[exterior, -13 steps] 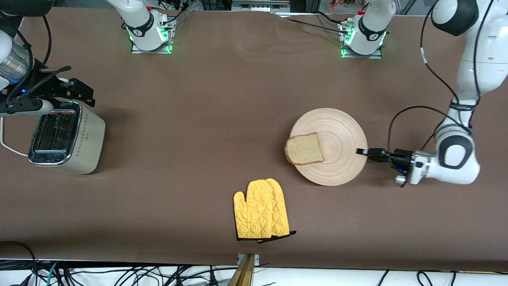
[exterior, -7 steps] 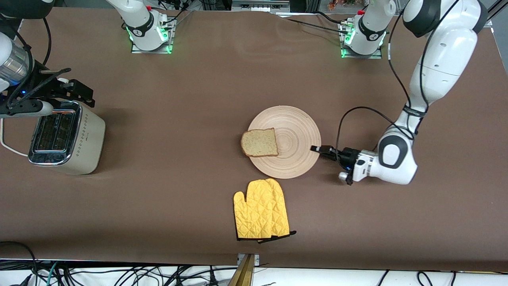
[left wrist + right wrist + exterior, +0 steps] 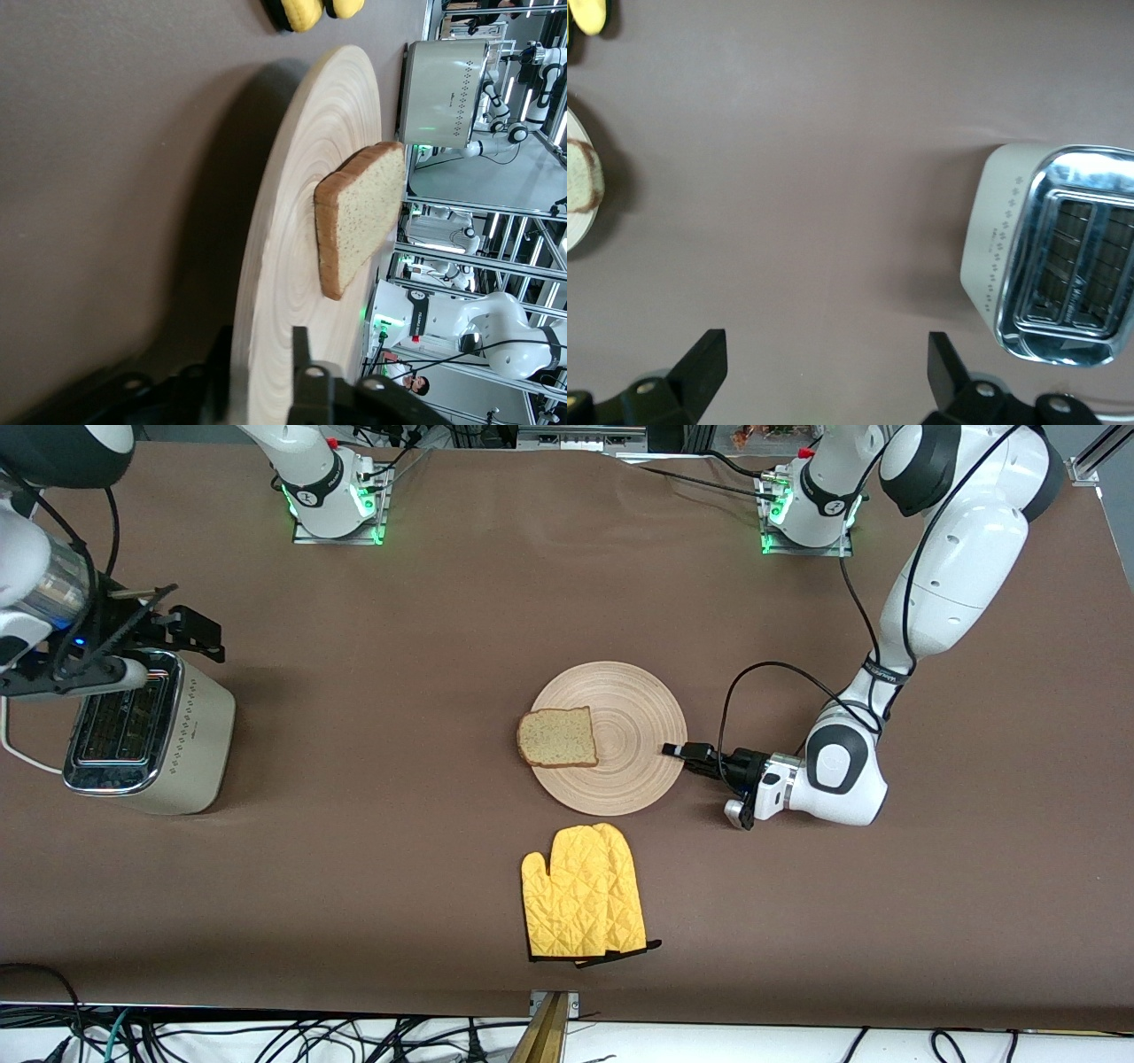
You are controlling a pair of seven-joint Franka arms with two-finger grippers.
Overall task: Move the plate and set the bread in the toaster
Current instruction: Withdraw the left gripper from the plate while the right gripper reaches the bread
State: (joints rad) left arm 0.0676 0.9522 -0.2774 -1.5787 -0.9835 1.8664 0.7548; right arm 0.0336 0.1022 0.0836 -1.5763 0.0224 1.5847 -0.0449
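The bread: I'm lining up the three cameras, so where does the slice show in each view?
Front view: the bread lies on the plate, at its edge toward the right arm's end.
Left wrist view: the slice lies mid-picture on the plate.
Right wrist view: only a sliver shows at the picture's edge.
Shared landmark: the toaster, seen in all three.

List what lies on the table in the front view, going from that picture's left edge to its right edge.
toaster → bread → plate → left gripper, its fingers opening at the plate's rim. The yellow oven mitt overlaps the bread and plate in this order, so it is left out.
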